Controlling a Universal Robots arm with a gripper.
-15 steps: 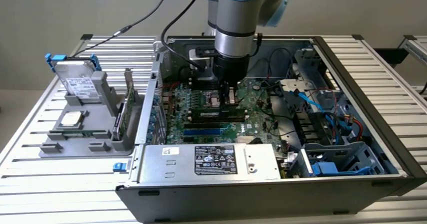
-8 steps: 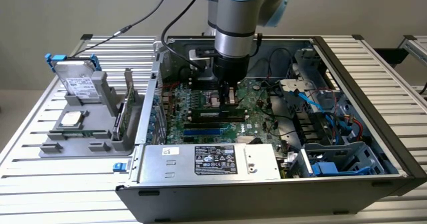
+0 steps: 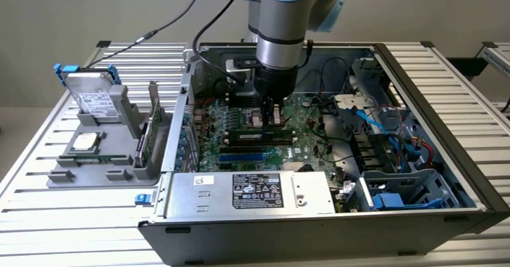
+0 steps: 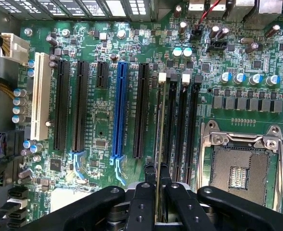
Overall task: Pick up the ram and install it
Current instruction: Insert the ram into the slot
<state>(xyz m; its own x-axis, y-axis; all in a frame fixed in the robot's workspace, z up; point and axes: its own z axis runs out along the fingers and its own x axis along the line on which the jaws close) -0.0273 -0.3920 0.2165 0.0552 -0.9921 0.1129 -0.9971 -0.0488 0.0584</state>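
Note:
My gripper is shut on the ram, which I see edge-on as a thin green stick between the two black fingers. The stick runs lengthwise along the first of the black memory slots, beside the white latches at their far ends. I cannot tell whether it touches the slot. In the exterior view the gripper reaches straight down into the open computer case, just above the motherboard.
The processor socket lies next to the memory slots, and long expansion slots, one of them blue, lie on the other side. A power supply and cables crowd the case. At the exterior view's left, a grey tray holds a hard drive.

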